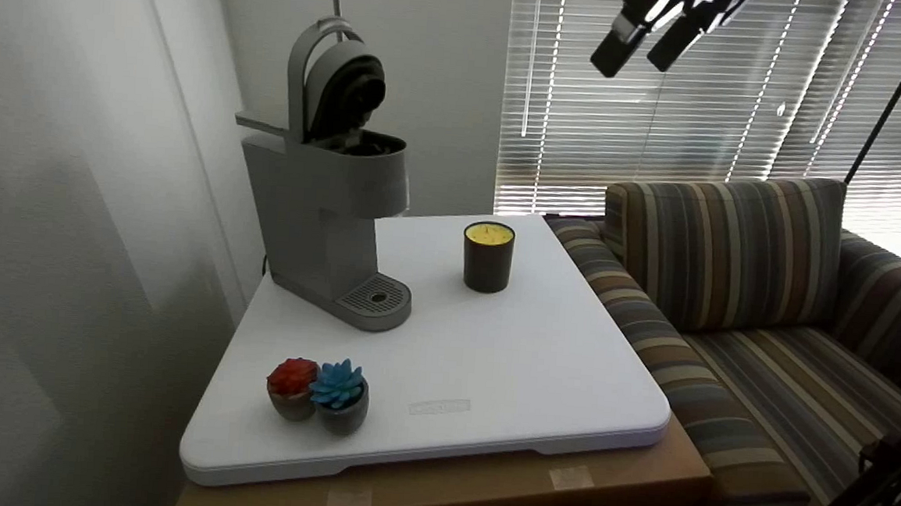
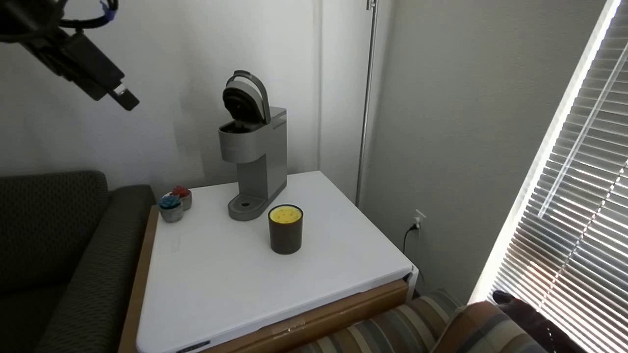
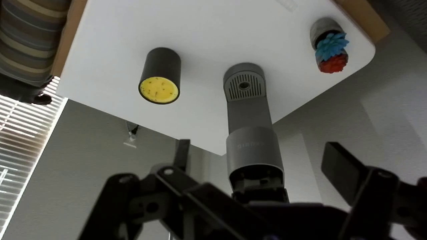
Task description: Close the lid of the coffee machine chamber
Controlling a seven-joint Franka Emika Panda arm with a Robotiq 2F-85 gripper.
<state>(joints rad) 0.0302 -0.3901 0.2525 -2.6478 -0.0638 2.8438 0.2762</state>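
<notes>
The lid (image 1: 343, 82) of the grey coffee machine stands raised and tilted back, its dark round underside facing forward; it is also up in an exterior view (image 2: 243, 100). The thin handle bar arches over it. The coffee machine chamber (image 1: 375, 148) is uncovered at the top; its dark opening shows in the wrist view (image 3: 256, 173). There the lid is mostly hidden behind the gripper body. My gripper (image 1: 636, 59) is open with nothing between its fingers. It hangs in the air in front of the machine and apart from it, as in an exterior view (image 2: 114, 97).
A dark jar with a yellow top (image 1: 487, 267) stands on the white table (image 1: 538, 360) beside the machine. Two small potted succulents, red (image 1: 292, 380) and blue (image 1: 340, 395), stand near the table's edge. A wall is behind the machine. A striped armchair (image 1: 720, 262) adjoins the table.
</notes>
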